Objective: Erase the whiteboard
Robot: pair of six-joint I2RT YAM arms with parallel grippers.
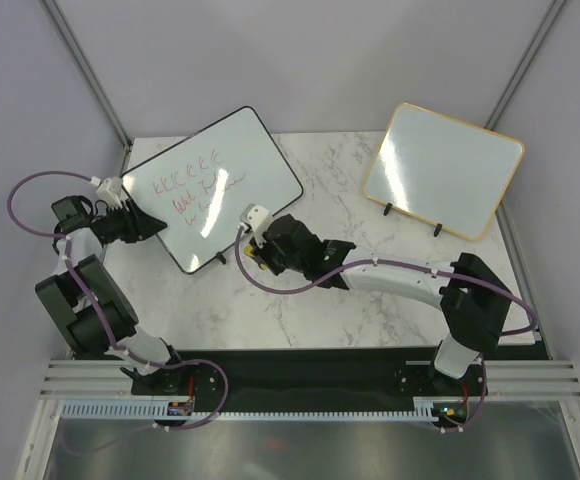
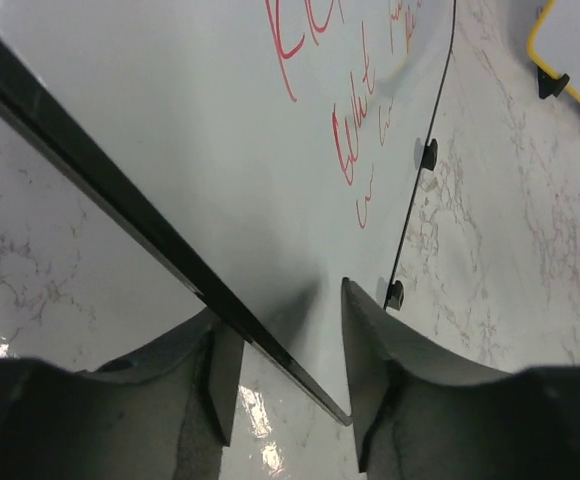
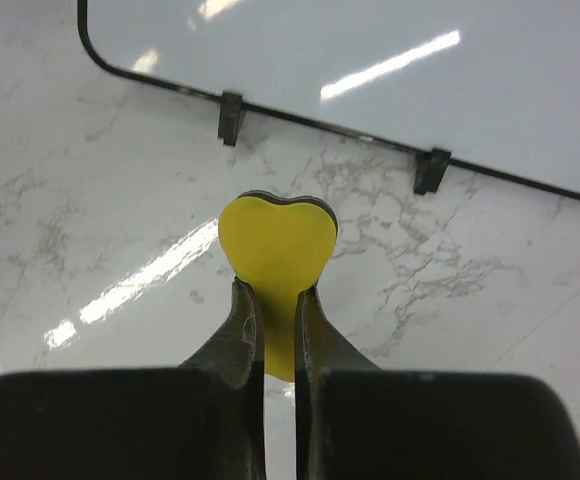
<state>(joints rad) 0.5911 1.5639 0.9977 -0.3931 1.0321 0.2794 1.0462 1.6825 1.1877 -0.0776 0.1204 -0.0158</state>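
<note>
The whiteboard (image 1: 232,205), black-framed with red scribbles (image 1: 195,185), stands tilted at the back left. My left gripper (image 1: 155,222) is at the middle of its left edge. In the left wrist view the whiteboard (image 2: 220,150) has its black frame running between the fingers (image 2: 370,350). One finger is under the board and one on its white face, and they are still closing on it. My right gripper (image 3: 278,290) is shut on a thin yellow heart-shaped eraser (image 3: 275,245). It hovers over the marble just in front of the whiteboard's near edge (image 3: 370,60).
A second white board with a gold frame (image 1: 442,170) stands on small feet at the back right; its corner (image 2: 570,40) shows in the left wrist view. Marble table (image 1: 300,300) lies between the boards and the arm bases.
</note>
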